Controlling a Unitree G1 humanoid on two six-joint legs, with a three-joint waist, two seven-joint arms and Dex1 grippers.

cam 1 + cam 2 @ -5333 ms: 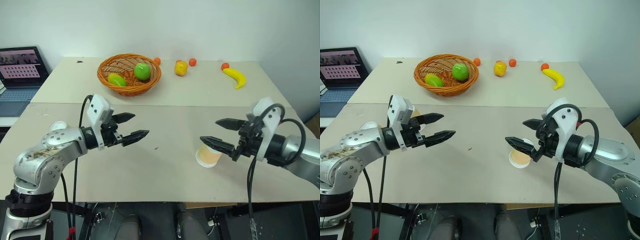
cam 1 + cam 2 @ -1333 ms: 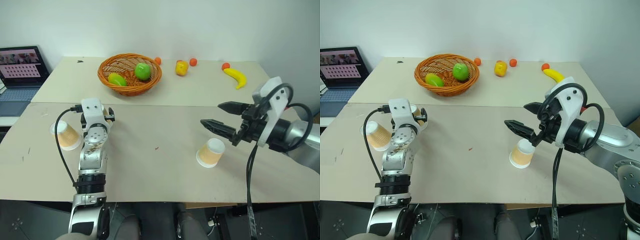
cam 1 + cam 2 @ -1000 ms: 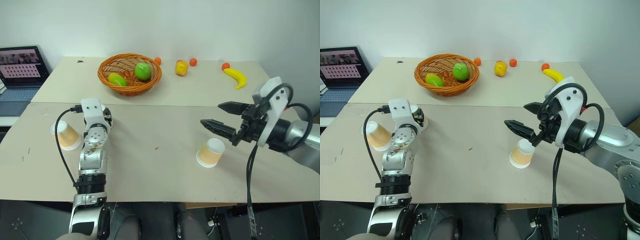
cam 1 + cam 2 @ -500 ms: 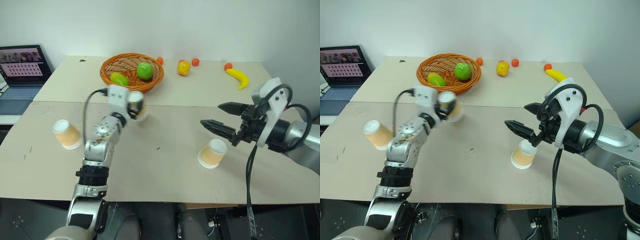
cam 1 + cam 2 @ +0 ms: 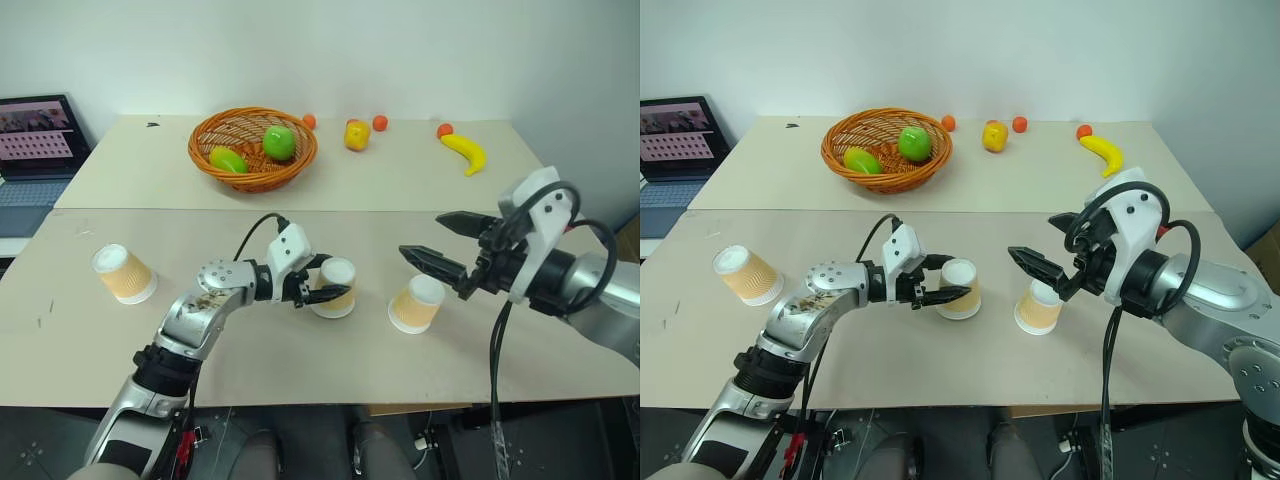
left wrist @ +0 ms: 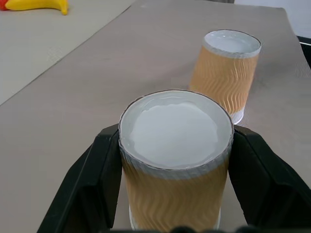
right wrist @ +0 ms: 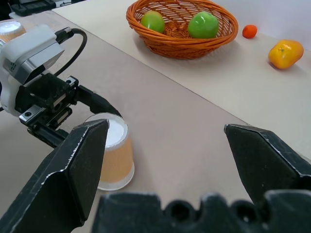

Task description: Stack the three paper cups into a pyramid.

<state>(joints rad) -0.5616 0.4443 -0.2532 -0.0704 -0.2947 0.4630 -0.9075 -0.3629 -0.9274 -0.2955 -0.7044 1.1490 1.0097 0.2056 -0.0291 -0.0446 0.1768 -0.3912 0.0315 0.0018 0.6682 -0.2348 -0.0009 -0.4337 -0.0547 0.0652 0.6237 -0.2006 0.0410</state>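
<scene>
While the right fingers (image 5: pixel 1025 266) gape, the left fingers (image 5: pixel 944 278) clamp one cup (image 5: pixel 960 288) — upside down.

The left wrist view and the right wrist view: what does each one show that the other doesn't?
Left wrist view alone: the banana and a second paper cup beyond the gripped one. Right wrist view alone: the basket of green fruit, a small orange and a yellow-red fruit. Both share the upside-down cup clamped in the left end effector.
</scene>
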